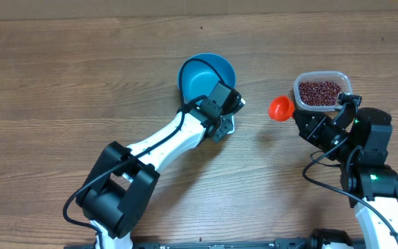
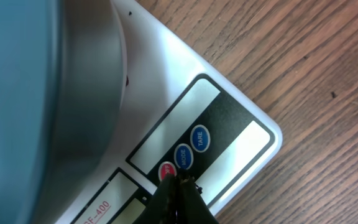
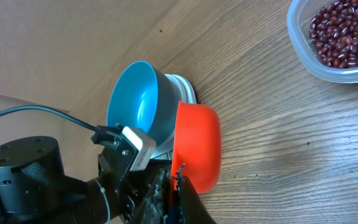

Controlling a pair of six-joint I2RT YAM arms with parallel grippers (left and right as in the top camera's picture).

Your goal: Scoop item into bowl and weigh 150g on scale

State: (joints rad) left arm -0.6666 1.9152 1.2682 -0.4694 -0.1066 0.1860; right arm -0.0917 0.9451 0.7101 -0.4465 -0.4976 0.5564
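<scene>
At near right of the wooden table, 4 o'clock: right gripper, clenched on an orange scoop of smooth plastic, its cup rounded and empty.
- Beans: near, at 1 o'clock from that gripper. Small, dark red-brown, heaped in a clear rounded container. The right arm is the nearer.
- Centre: left gripper, clenched on nothing, tip at the red button; contact unclear.
- Scale: flat, white, glossy.
- On the scale, 12 o'clock: bowl, deep blue, empty.
</scene>
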